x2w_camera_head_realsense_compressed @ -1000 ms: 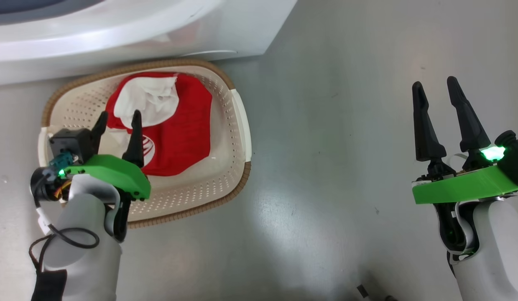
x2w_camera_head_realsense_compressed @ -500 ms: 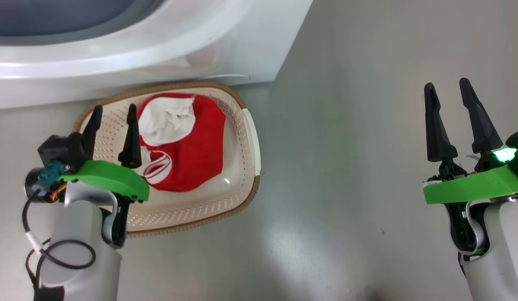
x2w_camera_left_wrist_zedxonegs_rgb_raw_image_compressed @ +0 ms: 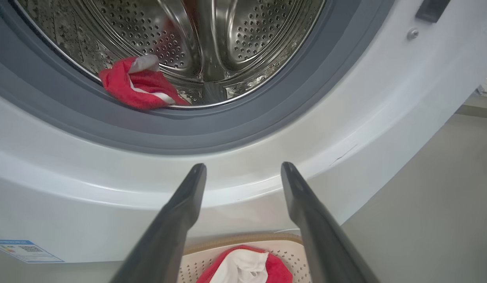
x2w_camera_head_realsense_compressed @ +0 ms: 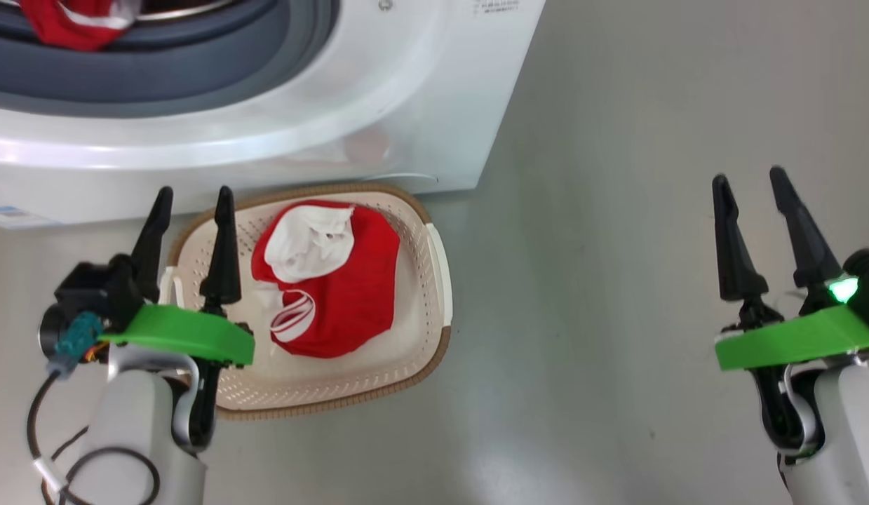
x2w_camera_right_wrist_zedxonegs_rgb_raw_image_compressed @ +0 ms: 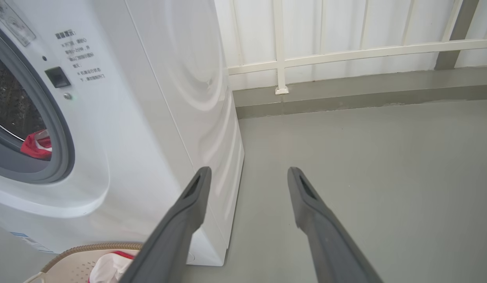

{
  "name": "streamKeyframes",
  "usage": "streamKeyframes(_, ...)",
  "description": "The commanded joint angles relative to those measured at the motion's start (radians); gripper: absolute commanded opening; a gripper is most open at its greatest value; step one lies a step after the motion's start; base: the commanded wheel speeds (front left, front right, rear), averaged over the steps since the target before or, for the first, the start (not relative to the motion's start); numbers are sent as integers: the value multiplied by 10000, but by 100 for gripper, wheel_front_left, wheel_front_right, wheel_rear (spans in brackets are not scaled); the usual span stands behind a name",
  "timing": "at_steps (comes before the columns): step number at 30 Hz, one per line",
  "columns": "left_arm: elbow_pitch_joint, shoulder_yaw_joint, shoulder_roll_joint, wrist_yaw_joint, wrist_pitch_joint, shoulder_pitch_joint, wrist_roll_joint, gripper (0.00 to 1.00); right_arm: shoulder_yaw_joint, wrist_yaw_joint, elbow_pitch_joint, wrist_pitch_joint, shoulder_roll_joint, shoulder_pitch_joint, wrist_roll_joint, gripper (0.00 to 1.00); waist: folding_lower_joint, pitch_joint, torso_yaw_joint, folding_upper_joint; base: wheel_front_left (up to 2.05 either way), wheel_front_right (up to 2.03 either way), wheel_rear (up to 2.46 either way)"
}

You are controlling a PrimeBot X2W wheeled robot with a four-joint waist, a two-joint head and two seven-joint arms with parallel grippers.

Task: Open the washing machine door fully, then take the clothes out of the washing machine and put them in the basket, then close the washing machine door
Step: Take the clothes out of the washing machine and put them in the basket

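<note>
On a smooth grey floor (x2w_camera_head_realsense_compressed: 581, 280), glossy with soft glare, the white washer (x2w_camera_head_realsense_compressed: 406, 105) stands with the basket (x2w_camera_head_realsense_compressed: 445, 280) just before its base. One red-and-white garment (x2w_camera_head_realsense_compressed: 350, 294) lies in the basket; another garment (x2w_camera_left_wrist_zedxonegs_rgb_raw_image_compressed: 137, 84) rests at the drum's lip, against the grey ring (x2w_camera_left_wrist_zedxonegs_rgb_raw_image_compressed: 227, 129). Beyond the washer, a grey kerb (x2w_camera_right_wrist_zedxonegs_rgb_raw_image_compressed: 345, 88) runs under a white railing (x2w_camera_right_wrist_zedxonegs_rgb_raw_image_compressed: 278, 39). The left gripper (x2w_camera_head_realsense_compressed: 195, 191) hangs over the basket's left edge, jaws apart and empty. The right gripper (x2w_camera_head_realsense_compressed: 748, 175) hangs over bare floor well to the right, jaws likewise apart.
</note>
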Motion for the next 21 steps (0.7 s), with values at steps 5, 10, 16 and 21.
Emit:
streamKeyframes(5, -827, 281, 217, -56, -49, 775, -39, 100, 203, 63, -120, -63, -134, 584, -95, 100, 0, -691, 92, 0, 0, 0, 0)
streamKeyframes(10, -1565, 411, 214, -56, -49, 1463, -38, 100, 196, 63, -50, -63, -161, 882, -77, 100, 0, -1216, 121, 0, 0, 0, 0)
streamKeyframes(16, -2195, 407, 201, -56, -49, 2192, -72, 100, 199, 63, 38, -63, -190, 1237, -44, 100, 0, -1738, 158, 0, 0, 0, 0)
streamKeyframes(21, -2650, 488, 190, -56, -49, 2893, -130, 100, 277, 63, 89, -63, -240, 1558, 18, 100, 0, -2224, 105, 0, 0, 0, 0)
